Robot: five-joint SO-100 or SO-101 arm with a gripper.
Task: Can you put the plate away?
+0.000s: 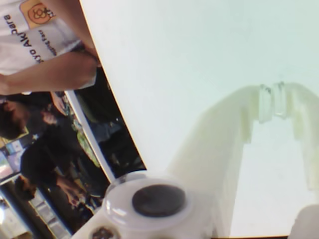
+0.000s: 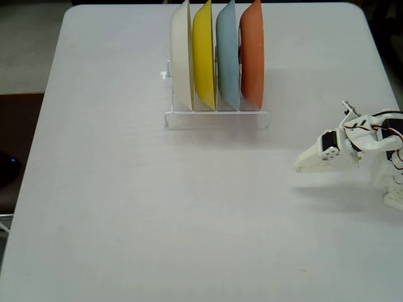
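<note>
Rack (image 2: 217, 118) holds cream, yellow, blue, orange plate (image 2: 252, 53).

The plate (image 2: 252, 53) is orange-red. Beside it stand a light blue plate (image 2: 227, 56), a yellow plate (image 2: 203, 55) and a cream plate (image 2: 182, 55). The table (image 2: 157, 207) is white.

White (image 2: 181, 56), yellow (image 2: 203, 53), blue plates (image 2: 227, 56) upright in rack (image 2: 214, 118)

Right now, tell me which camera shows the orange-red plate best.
The fixed view: the orange-red plate stands on edge in the rack, at the right end beside the light blue plate. The wrist view shows none of it, only bare table, the hand and the people and things beyond the table.
</note>
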